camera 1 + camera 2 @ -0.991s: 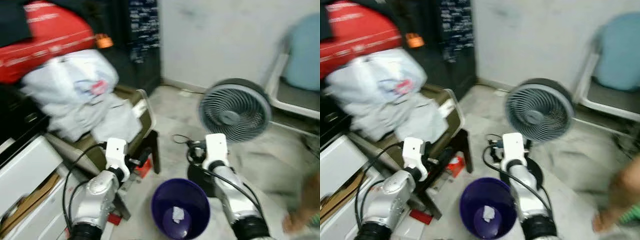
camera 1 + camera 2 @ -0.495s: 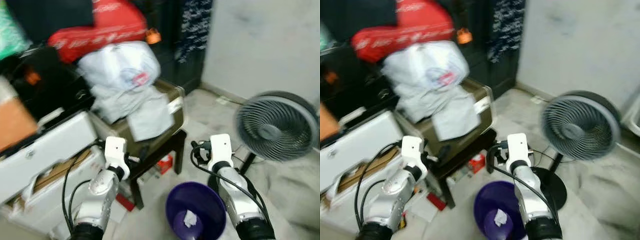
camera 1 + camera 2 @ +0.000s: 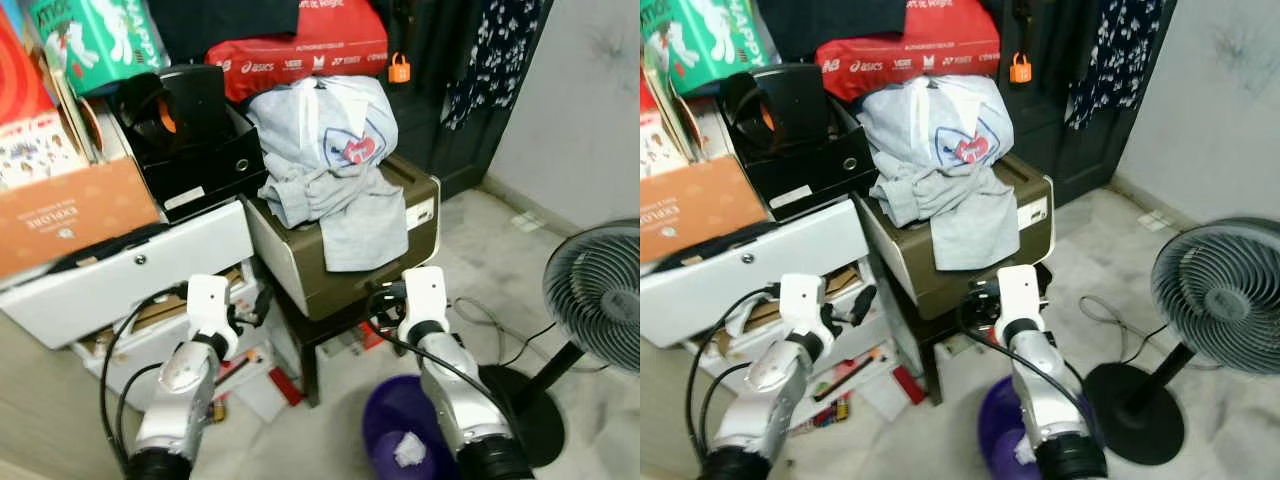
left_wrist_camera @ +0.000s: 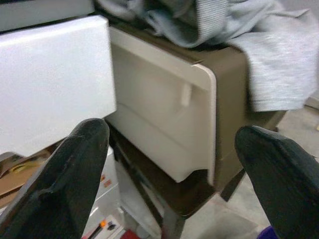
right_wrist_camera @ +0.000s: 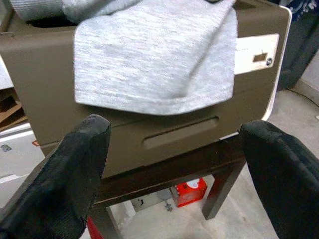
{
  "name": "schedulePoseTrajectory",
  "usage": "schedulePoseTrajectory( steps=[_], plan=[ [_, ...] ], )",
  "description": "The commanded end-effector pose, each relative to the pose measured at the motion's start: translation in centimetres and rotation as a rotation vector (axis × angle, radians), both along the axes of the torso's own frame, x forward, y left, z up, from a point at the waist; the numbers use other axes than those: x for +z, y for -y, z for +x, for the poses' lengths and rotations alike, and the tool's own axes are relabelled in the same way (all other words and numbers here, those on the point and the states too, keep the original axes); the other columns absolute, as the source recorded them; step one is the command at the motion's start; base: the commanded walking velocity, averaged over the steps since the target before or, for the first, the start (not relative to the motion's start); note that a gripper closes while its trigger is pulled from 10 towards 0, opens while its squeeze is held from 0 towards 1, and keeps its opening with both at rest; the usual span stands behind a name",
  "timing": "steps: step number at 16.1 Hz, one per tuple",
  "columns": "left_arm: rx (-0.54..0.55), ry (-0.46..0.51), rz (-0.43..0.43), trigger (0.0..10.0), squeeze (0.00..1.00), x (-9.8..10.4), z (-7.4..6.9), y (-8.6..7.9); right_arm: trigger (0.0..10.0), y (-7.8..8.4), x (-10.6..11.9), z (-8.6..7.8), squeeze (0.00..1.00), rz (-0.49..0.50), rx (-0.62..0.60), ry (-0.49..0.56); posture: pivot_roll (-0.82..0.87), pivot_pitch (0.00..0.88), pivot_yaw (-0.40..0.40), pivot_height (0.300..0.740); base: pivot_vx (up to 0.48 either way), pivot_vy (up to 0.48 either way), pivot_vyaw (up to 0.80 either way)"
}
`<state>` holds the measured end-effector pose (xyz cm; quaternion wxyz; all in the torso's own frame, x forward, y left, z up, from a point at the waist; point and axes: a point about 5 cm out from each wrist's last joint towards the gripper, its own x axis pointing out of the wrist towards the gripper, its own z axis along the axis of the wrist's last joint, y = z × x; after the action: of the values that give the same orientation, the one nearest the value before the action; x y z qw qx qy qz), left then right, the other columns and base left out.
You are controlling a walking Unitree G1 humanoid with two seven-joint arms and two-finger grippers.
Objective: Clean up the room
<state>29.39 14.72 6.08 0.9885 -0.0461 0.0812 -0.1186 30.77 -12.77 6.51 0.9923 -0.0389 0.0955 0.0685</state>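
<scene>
Clutter swings into view as the camera turns from the fan (image 3: 598, 300): grey clothes (image 3: 330, 165) heaped on a brown printer (image 3: 345, 255). Left gripper (image 4: 169, 164) and right gripper (image 5: 172, 164) both spread, empty. Clothes look next.

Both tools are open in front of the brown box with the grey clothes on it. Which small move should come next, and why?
Probably advance the right tool up to the hanging grey fabric garment. It drapes over the brown plastic box, directly ahead of the spread fingers, untouched.
</scene>
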Motion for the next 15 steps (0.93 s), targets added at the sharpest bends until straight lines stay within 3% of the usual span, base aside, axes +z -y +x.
schedulePoseTrajectory(
  steps=[1,3,15],
  plan=[
    [-0.013,0.010,-0.003,10.0,0.00,0.23,0.09,0.44,10.0,0.73,0.28,0.10,0.00,-0.001,-0.024,0.009,-0.17,0.000,0.031,0.740,0.000,0.000,0.00],
    [-0.006,0.016,0.006,10.0,0.00,0.29,0.12,0.36,10.0,0.38,0.56,0.09,0.00,-0.047,0.014,0.030,-0.16,0.000,0.033,0.740,0.000,0.000,0.71],
    [0.024,0.022,0.050,10.0,0.00,0.29,0.39,0.06,10.0,0.32,0.54,0.40,0.00,-0.019,0.010,0.019,-0.15,0.000,0.029,0.740,0.000,0.000,0.79]
  ],
)
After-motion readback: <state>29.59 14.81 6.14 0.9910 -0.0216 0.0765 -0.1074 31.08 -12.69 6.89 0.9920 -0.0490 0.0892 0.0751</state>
